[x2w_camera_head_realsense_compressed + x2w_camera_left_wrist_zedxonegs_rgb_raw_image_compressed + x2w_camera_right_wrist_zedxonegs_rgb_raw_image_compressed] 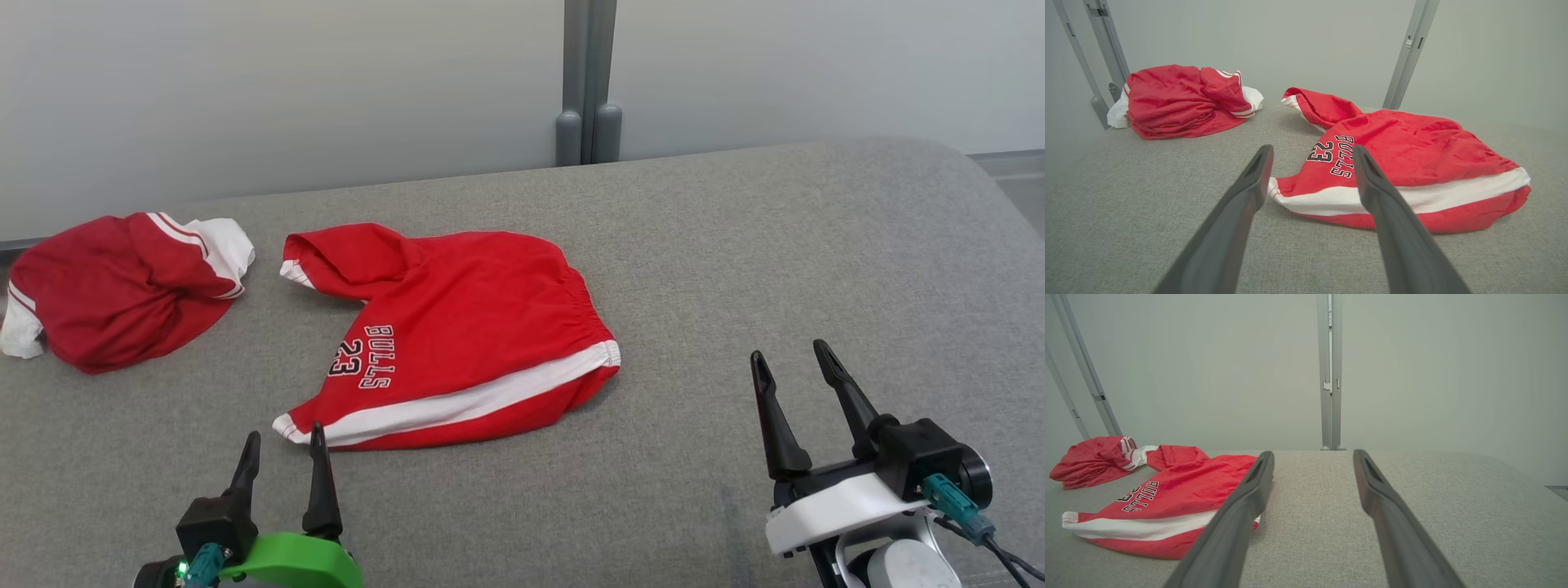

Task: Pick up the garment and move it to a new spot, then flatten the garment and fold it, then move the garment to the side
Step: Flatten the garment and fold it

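**A:** How do our grippers stand?

**B:** Our left gripper (285,433) has its fingers spread wide with nothing between them. Its tips are just beside the near left hem corner of the red Bulls shorts (465,327). We judge it is lined up there because that corner is an easy place to pinch.

**A:** And the right one?

**B:** Our right gripper (789,351) is spread just as wide and is empty. It sits over the bare grey upholstered surface (735,245), to the right of the shorts. The elastic waistband faces it, so we think it is waiting to take that end.

**A:** How do the shorts lie?

**B:** They are in the middle of the surface, white side stripe toward us, with the far leg rumpled and turned over. We judge the flattening isn't done yet. A crumpled red-and-white garment (114,286) sits at the far left, apart from the shorts.
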`<state>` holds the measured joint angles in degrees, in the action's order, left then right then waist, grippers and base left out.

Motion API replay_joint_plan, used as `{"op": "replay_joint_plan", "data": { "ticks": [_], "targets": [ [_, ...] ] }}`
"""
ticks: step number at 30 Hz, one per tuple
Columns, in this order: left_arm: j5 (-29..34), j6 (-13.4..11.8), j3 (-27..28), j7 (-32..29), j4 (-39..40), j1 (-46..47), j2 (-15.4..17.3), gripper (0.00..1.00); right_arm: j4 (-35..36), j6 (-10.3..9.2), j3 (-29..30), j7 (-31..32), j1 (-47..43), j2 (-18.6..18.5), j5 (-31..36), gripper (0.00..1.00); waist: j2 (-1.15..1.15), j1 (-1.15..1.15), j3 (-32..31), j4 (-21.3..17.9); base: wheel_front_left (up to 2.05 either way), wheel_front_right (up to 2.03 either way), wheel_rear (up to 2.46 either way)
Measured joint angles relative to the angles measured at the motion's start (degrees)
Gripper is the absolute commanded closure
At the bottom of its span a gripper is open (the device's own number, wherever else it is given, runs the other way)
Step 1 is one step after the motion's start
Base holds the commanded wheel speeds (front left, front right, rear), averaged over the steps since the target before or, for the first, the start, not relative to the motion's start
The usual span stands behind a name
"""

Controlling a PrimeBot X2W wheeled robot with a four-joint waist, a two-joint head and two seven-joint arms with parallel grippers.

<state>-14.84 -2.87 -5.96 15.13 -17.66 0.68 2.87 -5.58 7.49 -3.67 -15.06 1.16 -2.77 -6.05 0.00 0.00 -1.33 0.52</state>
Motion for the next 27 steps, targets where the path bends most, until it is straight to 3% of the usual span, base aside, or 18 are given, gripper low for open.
{"op": "replay_joint_plan", "data": {
  "ticks": [9,15,27],
  "targets": [
    [0.0,0.0,-0.5,0.0,0.0,0.0,0.0,0.0,-2.8,0.0,-0.3,0.0,0.3,0.0,0.4,0.0,0.0,0.0,0.3,1.4,0.0,0.0,0.0],
    [-0.1,0.1,-2.0,0.0,0.8,0.4,0.0,0.0,-10.8,0.0,-2.5,0.0,4.9,0.0,0.2,0.0,0.0,0.0,1.1,3.6,0.0,0.0,0.0],
    [-0.3,-0.2,-4.6,0.0,2.1,2.6,0.0,0.0,-31.3,0.0,-8.4,2.9,20.3,-4.1,-13.8,0.0,0.0,0.0,4.7,9.8,0.0,0.0,0.0]
  ]
}}
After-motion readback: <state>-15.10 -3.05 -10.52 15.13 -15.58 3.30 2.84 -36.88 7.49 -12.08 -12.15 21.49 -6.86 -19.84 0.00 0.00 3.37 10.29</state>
